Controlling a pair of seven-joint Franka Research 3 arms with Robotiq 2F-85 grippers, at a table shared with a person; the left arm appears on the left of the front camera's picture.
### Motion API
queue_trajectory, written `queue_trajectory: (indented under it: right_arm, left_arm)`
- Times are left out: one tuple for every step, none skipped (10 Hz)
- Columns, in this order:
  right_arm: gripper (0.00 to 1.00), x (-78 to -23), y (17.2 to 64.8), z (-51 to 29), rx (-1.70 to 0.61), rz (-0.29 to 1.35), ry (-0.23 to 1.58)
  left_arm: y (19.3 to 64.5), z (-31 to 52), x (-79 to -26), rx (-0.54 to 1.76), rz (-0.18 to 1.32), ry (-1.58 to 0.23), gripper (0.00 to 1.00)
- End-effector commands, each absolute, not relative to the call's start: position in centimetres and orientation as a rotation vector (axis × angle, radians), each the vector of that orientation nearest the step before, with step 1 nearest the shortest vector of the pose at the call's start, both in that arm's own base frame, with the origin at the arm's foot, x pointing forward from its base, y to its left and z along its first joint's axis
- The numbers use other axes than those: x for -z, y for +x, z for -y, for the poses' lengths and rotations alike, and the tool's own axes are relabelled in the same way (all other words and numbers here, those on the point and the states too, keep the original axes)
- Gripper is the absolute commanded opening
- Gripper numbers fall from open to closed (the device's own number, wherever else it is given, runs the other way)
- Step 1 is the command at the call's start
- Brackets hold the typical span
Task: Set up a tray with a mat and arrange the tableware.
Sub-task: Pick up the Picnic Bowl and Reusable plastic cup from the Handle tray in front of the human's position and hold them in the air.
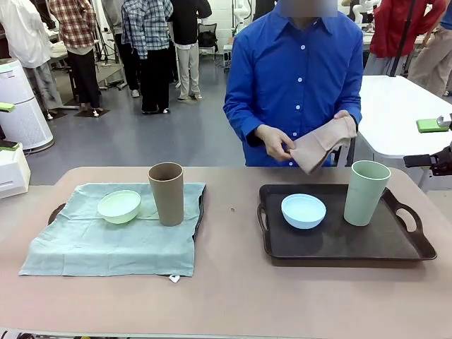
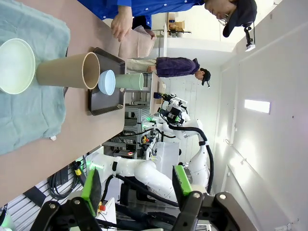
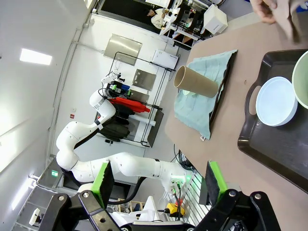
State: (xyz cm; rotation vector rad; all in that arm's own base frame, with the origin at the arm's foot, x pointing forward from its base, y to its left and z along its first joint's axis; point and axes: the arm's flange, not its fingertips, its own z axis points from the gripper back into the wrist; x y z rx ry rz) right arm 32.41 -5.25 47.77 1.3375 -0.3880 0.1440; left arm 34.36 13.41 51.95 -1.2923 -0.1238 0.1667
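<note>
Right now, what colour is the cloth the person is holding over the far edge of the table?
Plain beige, no pattern. The cloth shows best in the front view.

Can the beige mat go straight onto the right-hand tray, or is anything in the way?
Not yet: a small light blue bowl and a tall pale green cup stand on the dark tray.

Far beyond the jaws of the right gripper (image 3: 159, 172), the tall pale green cup (image 3: 303, 86) is cut off by the picture's edge.
</note>
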Motion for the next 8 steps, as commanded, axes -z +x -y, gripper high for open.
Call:
queue_trajectory:
  right_arm:
    - [1.0, -50.3, 33.9, 7.0, -0.3, 0.447, 1.205]
    - [1.0, -52.6, 35.2, 8.3, -0.467, 0.416, 1.102]
    - [1.0, -54.9, 36.1, 9.5, -0.656, 0.338, 1.093]
    - [1.0, -56.1, 37.0, 10.6, -0.788, 0.264, 1.098]
    - [1.0, -56.8, 38.0, 11.9, -0.901, 0.222, 1.125]
    - [1.0, -57.0, 39.1, 13.2, -1.001, 0.136, 1.147]
    - [1.0, -56.7, 40.2, 14.7, -1.063, 0.038, 1.182]
    - [1.0, -56.2, 41.1, 15.9, -1.117, -0.006, 1.245]
  left_arm:
    - [34.0, -12.1, -54.8, -0.126, 0.161, -1.128, 0.79]
    - [33.9, -9.7, -57.8, -0.071, 0.195, -0.965, 0.79]
    - [33.7, -6.7, -60.9, -0.03, 0.239, -0.818, 0.79]
    - [33.2, -3.8, -63.2, 0.008, 0.273, -0.696, 0.79]
    - [32.6, -0.7, -65.2, 0.025, 0.311, -0.56, 0.79]
    - [32.4, 2.5, -66.7, 0.025, 0.329, -0.438, 0.79]
    - [32.4, 5.7, -67.5, 0.031, 0.314, -0.359, 0.79]
    - [33.1, 8.7, -67.7, 0.023, 0.276, -0.307, 0.79]
